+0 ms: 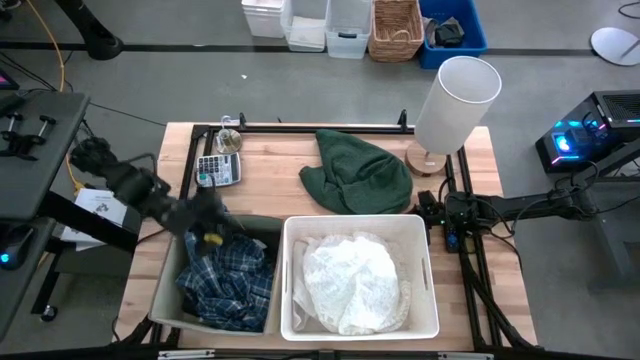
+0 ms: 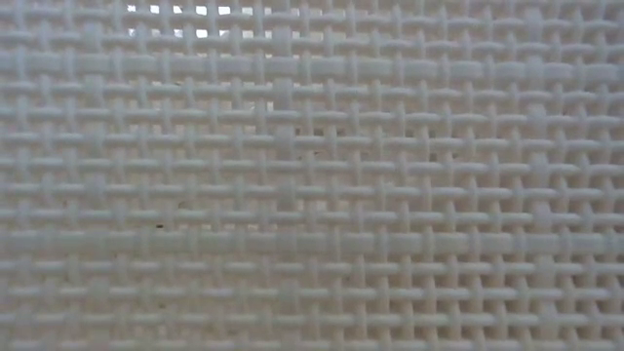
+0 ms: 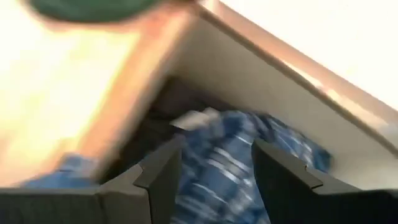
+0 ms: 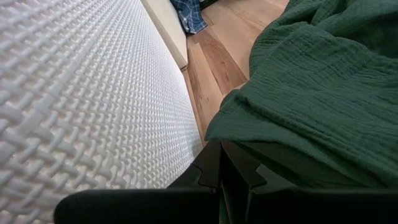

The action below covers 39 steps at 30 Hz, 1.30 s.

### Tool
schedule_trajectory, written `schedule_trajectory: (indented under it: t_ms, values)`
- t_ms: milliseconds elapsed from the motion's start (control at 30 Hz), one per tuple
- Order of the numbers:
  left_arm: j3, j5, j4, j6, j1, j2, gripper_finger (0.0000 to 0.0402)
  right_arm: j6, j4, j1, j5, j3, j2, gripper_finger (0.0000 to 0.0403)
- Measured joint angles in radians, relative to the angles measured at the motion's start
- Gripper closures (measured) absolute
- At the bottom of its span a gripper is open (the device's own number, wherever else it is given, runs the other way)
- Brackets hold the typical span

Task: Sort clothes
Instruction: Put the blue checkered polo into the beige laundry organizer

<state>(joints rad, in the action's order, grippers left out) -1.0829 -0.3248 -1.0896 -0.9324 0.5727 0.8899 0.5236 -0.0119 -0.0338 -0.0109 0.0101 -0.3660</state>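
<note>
I see my left gripper (image 3: 214, 165) over the beige bin (image 1: 165, 300) at near left, fingers spread wide above the plaid shirt (image 1: 228, 282), holding nothing; the white clothes (image 1: 355, 282) fill the white bin (image 1: 432, 290) beside it; the dark green garment (image 1: 358, 172) lies farther back; my right gripper (image 4: 225, 163) rests against it, pinched together.

Blue-white plaid shirt (image 1: 228, 277), dark green garment (image 1: 357, 172), white clothes (image 1: 352, 281), beige bin (image 1: 162, 302)
</note>
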Motion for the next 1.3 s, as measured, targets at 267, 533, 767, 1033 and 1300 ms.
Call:
schedule_trajectory:
  t_ms: [267, 533, 767, 1033, 1300]
  values:
    - [-0.181, 0.123, -0.365, 0.189, -0.319, 0.096, 0.0216, 0.0, 0.0, 0.0, 0.0, 0.0, 0.0, 0.0402]
    - [-0.168, 0.302, -0.463, 0.328, -0.496, 0.198, 0.0216, 0.0, 0.0, 0.0, 0.0, 0.0, 0.0, 0.0402]
    - [-0.167, 0.329, -0.482, 0.328, -0.514, 0.227, 0.0216, 0.0, 0.0, 0.0, 0.0, 0.0, 0.0, 0.0402]
    - [-0.167, 0.363, -0.482, 0.283, -0.506, 0.227, 0.0282, 0.0, 0.0, 0.0, 0.0, 0.0, 0.0, 0.0402]
    - [-0.214, 0.297, -0.483, 0.204, -0.438, 0.227, 0.0398, 0.0, 0.0, 0.0, 0.0, 0.0, 0.0, 0.0402]
